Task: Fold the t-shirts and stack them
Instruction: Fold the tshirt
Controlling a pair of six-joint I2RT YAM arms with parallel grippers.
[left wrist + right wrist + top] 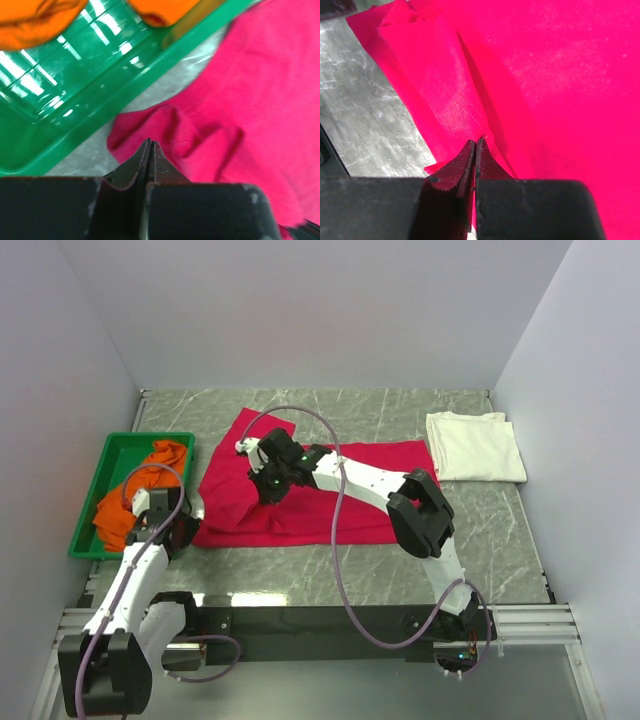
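Top external shows the crimson t-shirt (290,520) spread flat on the middle of the table (500,530). The cream t-shirt (475,447) lies folded at the far right, and the orange t-shirt (165,455) is bunched in the green bin (120,450) on the left. The left gripper (150,145) sits at the crimson shirt's near-left corner, its 2 fingers pressed together where the cloth puckers. The right gripper (475,142), over the shirt's left part, is closed tight on a raised fold of crimson cloth.
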